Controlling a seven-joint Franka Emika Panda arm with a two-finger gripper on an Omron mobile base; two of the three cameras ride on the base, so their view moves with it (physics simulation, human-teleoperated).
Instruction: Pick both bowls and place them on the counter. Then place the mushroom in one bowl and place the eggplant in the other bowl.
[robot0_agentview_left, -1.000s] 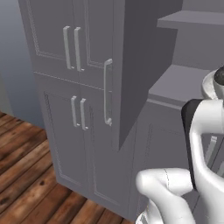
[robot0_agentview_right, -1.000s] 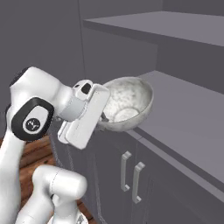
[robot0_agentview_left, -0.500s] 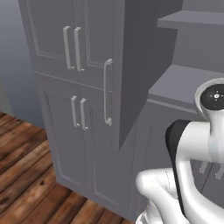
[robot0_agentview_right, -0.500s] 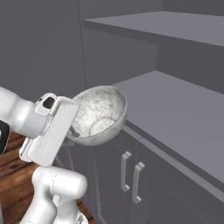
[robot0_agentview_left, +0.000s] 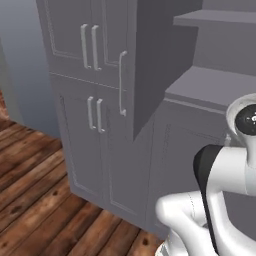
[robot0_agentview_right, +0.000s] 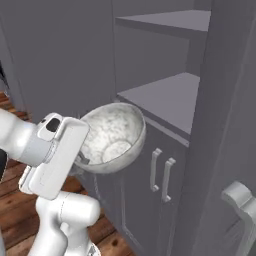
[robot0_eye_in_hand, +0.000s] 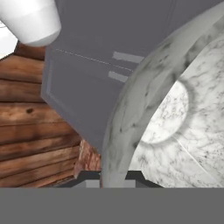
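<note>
The grey-white speckled stone-look bowl (robot0_agentview_right: 112, 137) hangs in the air, tilted on its side with its hollow facing the right base camera. It is in front of the tall cupboard's lower doors and below the shelf edge. My gripper (robot0_agentview_right: 83, 160) is shut on the bowl's lower left rim. In the hand view the bowl (robot0_eye_in_hand: 175, 113) takes up the right half, and its thick rim runs down between the two dark tips of my gripper (robot0_eye_in_hand: 114, 177).
A grey shelf (robot0_agentview_right: 165, 97) of the tall cupboard lies just behind the bowl, with handled doors (robot0_agentview_right: 162, 172) beneath it. The open cupboard door (robot0_agentview_left: 150, 60) juts out, close on the right as the door (robot0_agentview_right: 220, 125). Brown wood floor (robot0_agentview_left: 35, 200) lies below.
The arm has drawn the bowl off the shelf, back and downward toward the base. The gripper stays shut on its rim. The views have shifted slightly.
</note>
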